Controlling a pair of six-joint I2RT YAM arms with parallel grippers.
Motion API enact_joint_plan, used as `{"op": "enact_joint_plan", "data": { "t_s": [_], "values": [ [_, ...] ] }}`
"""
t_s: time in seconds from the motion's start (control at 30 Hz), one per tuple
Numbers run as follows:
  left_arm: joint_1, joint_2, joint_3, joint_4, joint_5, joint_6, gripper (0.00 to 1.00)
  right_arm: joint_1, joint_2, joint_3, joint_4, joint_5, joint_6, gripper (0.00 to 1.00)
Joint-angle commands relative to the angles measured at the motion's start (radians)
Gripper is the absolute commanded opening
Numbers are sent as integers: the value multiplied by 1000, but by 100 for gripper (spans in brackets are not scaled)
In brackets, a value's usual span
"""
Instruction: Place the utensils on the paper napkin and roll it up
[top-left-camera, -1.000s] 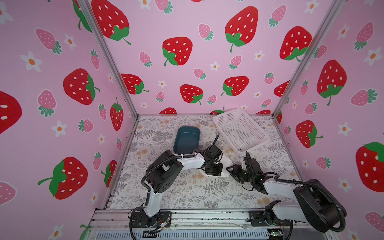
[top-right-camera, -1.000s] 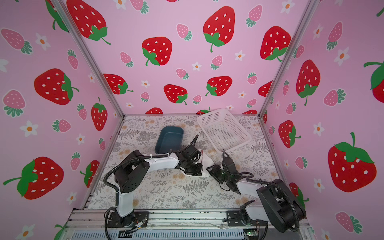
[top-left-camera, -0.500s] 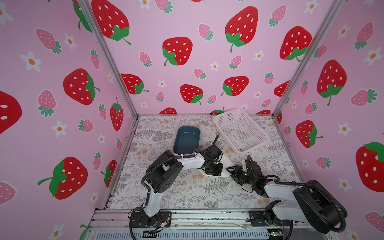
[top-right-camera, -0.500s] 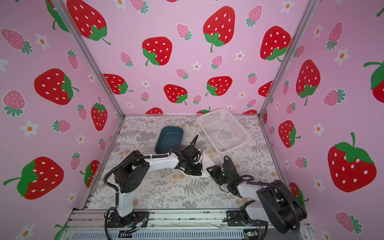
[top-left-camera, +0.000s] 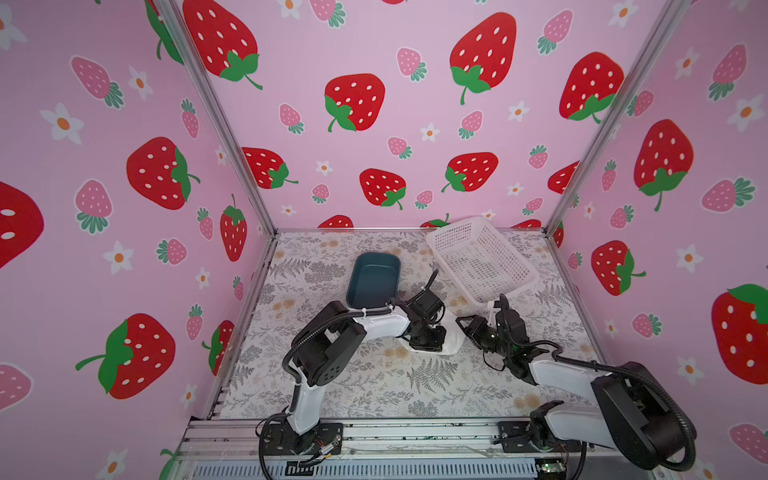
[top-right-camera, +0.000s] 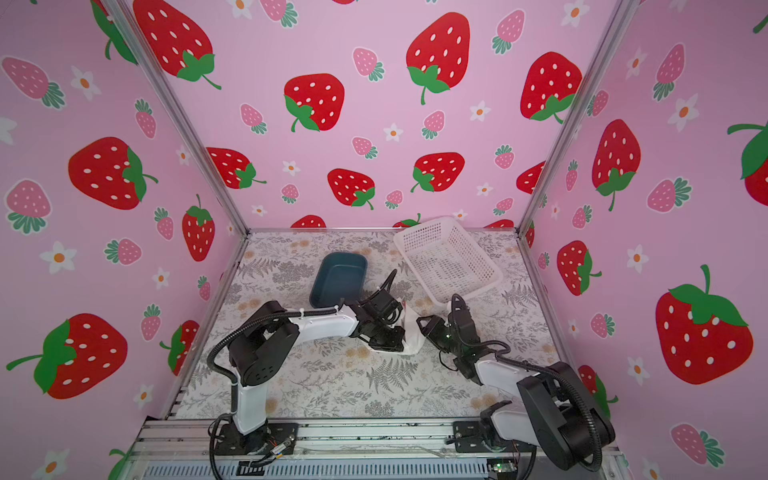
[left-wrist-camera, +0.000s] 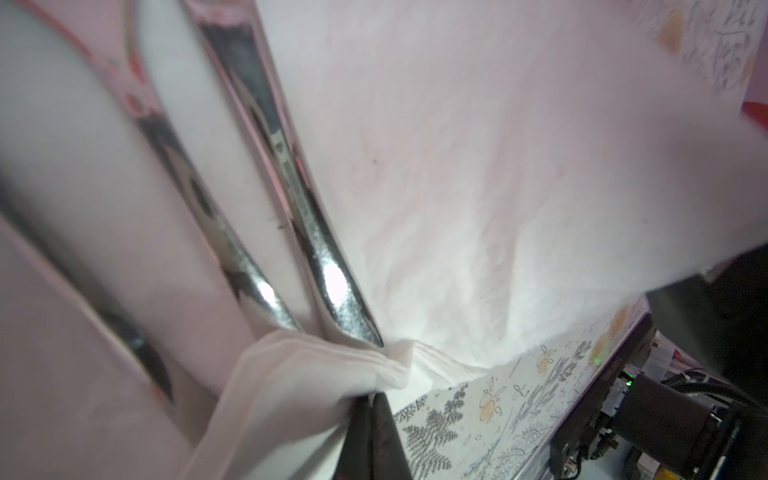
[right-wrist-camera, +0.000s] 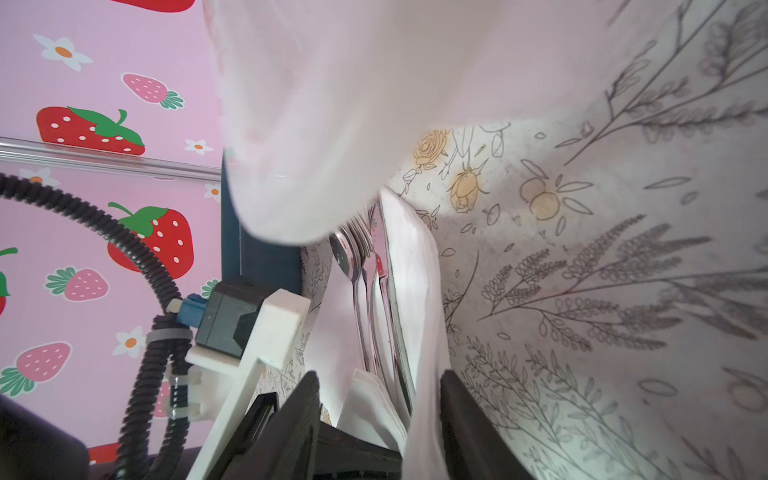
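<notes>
Left pincer (left-wrist-camera: 371, 401) shut, pinching a folded edge of the paper napkin (left-wrist-camera: 457, 166); right pincer (right-wrist-camera: 380, 378) roughly half open, straddling the bundle's end.
3 utensils (left-wrist-camera: 328, 286) lie side by side on the 1 napkin just ahead of both pincers. Beyond the left pincer: 1 blue tub (top-left-camera: 374, 278). Beyond the right: 1 white basket (top-left-camera: 482, 257).

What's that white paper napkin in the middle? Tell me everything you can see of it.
The paper napkin is thin, white, creased paper lying near the middle of the flowery table. Shiny utensils lie on it. One edge is folded over their ends and pinched in the shut left gripper; the right gripper has its jaws open, standing either side of a fold.
</notes>
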Motion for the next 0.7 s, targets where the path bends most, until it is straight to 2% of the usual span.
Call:
{"op": "enact_joint_plan", "data": {
  "t_s": [0.0, 0.27, 0.67],
  "values": [
    [-5, 3, 13, 3, 0, 3, 0, -3, 18, 20, -59, 12, -46, 49],
    [-5, 0, 18, 9, 7, 4, 0, 3, 47, 15, -92, -30, -98, 46],
    [-5, -7, 23, 33, 43, 19, 0, 17, 59, 30, -108, -29, -111, 24]
  ]
}}
